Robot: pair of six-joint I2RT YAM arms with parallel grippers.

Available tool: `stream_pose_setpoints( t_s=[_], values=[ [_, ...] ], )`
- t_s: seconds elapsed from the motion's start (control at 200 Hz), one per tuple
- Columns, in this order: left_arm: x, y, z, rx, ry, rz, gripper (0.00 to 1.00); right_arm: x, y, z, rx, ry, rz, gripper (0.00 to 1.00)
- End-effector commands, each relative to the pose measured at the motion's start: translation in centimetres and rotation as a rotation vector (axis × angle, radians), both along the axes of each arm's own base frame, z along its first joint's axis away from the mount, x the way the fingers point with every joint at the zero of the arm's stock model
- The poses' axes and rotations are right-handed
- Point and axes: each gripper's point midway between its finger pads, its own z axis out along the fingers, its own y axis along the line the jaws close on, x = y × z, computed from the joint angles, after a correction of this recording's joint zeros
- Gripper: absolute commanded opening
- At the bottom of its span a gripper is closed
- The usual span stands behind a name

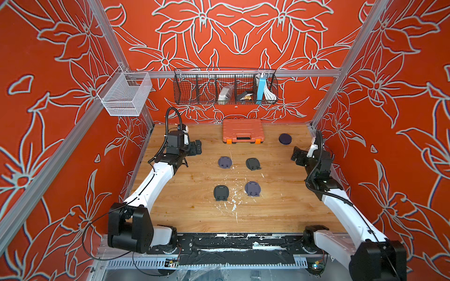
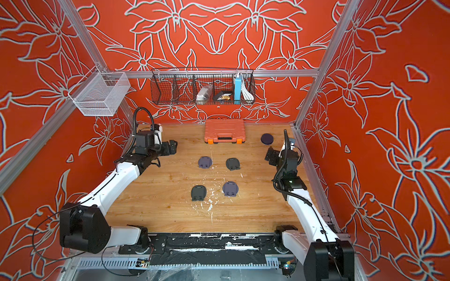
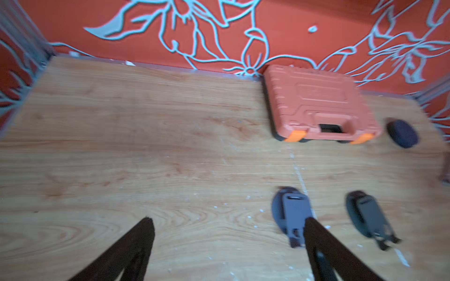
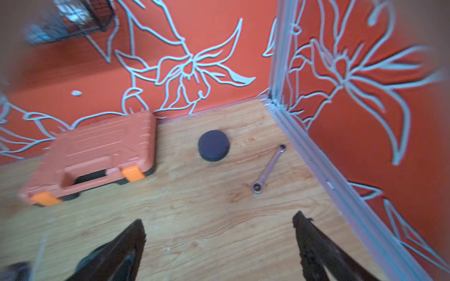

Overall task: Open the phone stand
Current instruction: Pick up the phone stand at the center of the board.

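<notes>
Several folded phone stands lie flat mid-table in both top views: a purple phone stand and a dark one in the far row, a dark one and a purple one nearer. My left gripper hovers open at the table's left, short of the far purple stand; in the left wrist view its fingers frame bare wood, with the dark stand beyond. My right gripper is open at the right edge and holds nothing.
An orange tool case sits at the back wall, a dark round puck to its right. A small wrench lies near the right frame rail. A black wire basket and a white mesh basket hang above.
</notes>
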Motion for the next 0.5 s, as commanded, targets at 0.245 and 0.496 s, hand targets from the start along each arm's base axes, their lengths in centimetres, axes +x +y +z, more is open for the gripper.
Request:
stream_pose_setpoints(
  t_s=[0.245,0.496],
  values=[
    [-4.0,-11.2,-3.1,-0.359,0.294,-0.433,0.76,-2.8,10.9,1.8,0.442,0.201,0.527,0.98],
    [-2.6,-12.7,-7.1,-0.402,0.388,-0.42,0.69,-3.6,13.4,1.7,0.48,0.275,0.61,0.95]
  ],
)
